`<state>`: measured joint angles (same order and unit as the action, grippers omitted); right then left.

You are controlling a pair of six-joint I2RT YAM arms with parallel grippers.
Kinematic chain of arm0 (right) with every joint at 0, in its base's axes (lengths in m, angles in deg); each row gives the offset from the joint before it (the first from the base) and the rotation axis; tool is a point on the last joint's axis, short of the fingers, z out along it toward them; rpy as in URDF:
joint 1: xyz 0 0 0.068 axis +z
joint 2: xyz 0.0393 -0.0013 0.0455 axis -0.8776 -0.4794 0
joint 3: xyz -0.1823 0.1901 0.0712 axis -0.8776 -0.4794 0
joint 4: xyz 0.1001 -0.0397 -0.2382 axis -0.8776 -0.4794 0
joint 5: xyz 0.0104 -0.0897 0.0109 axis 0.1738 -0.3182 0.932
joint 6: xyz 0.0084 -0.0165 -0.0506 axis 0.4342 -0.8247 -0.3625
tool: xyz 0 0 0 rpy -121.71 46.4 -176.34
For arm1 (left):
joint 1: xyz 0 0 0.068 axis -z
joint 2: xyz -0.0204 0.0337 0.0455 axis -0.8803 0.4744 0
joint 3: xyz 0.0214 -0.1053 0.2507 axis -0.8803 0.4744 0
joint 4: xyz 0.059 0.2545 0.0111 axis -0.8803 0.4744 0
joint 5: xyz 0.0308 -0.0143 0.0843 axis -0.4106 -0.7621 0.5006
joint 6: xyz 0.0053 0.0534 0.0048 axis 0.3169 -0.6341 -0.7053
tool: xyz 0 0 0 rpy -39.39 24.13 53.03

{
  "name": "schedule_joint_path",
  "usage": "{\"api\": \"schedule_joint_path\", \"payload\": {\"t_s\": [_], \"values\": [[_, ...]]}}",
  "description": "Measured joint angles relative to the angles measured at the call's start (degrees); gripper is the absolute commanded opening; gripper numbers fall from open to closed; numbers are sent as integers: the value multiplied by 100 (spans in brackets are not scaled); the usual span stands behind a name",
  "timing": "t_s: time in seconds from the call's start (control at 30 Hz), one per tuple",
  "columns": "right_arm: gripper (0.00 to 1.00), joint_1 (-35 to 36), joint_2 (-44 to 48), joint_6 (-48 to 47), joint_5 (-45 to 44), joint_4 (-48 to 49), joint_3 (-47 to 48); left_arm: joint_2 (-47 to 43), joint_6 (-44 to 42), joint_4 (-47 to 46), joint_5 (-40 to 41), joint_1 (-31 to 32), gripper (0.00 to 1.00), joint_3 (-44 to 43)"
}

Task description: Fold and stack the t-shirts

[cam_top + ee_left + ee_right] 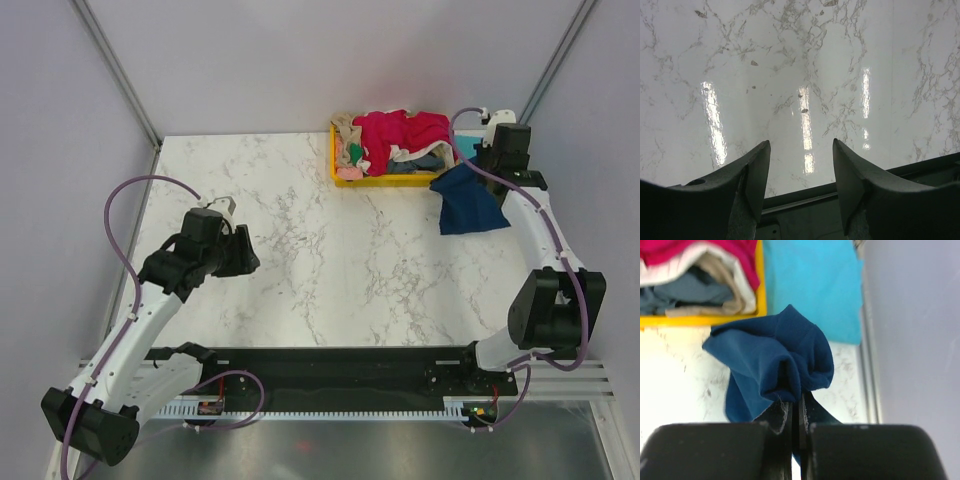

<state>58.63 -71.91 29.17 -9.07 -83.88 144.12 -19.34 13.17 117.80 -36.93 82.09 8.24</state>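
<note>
Your navy t-shirt point(775, 360) hangs bunched from your right hand point(796, 410), pinched in its closed grip; the other t-shirts point(400, 135) heap in the yellow tray point(385, 181) just left of that hand; your left hand point(800, 167) hovers part-open, empty, above the desk point(330, 270).

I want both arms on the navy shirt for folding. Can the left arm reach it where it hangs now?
Probably not. The navy shirt hangs from the shut right gripper at the right table edge; the open left gripper is over bare marble far to the left. Nothing lies between.
</note>
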Motion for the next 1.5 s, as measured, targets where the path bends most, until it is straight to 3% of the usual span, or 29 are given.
{"api": "schedule_joint_path", "payload": {"t_s": [0.33, 0.73, 1.3, 1.5], "values": [[0, -190, -170, -282, 236, -17, 1519, -2, 2, -4, 2, 0, 59, 20], [0, -208, -866, -269, 348, -157, 2660, -2, 2, -4, 4, 0, 59, 20], [0, -417, -1003, -114, 529, -210, 2212, 20, 2, -4, 4, 0, 58, 20], [0, -695, -1130, -46, 710, 173, 2063, 63, 2, -4, 4, 0, 57, 20]]}}
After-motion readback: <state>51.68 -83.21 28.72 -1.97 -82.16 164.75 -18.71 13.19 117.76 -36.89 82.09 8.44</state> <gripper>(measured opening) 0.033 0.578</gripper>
